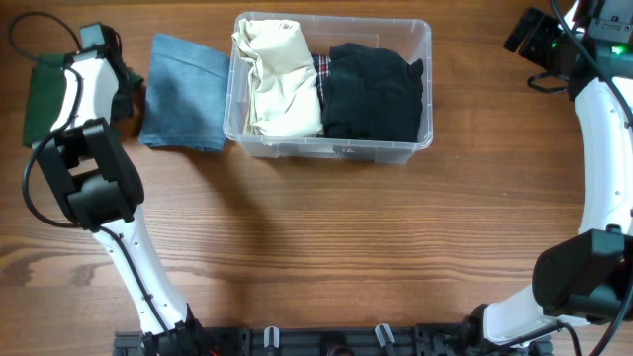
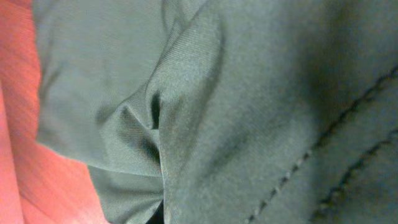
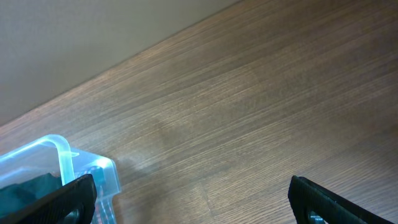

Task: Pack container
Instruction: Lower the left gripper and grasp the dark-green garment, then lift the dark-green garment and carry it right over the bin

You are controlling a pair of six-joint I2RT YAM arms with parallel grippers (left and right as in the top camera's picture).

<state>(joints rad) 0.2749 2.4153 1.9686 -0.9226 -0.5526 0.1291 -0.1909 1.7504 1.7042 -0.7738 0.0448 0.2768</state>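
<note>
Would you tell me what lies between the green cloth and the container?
A folded blue garment lies there, beside the container, seen overhead. The left arm crosses it too.

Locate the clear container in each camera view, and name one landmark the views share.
Overhead: the container sits top centre, with folded clothes inside.
Left wrist: not in it; green fabric fills the view.
Right wrist: one container corner shows at lower left.
Shared landmark: the wooden table, visible in all three.

clear container [image 1: 297, 149], cream garment [image 1: 279, 84], black garment [image 1: 374, 97]
</note>
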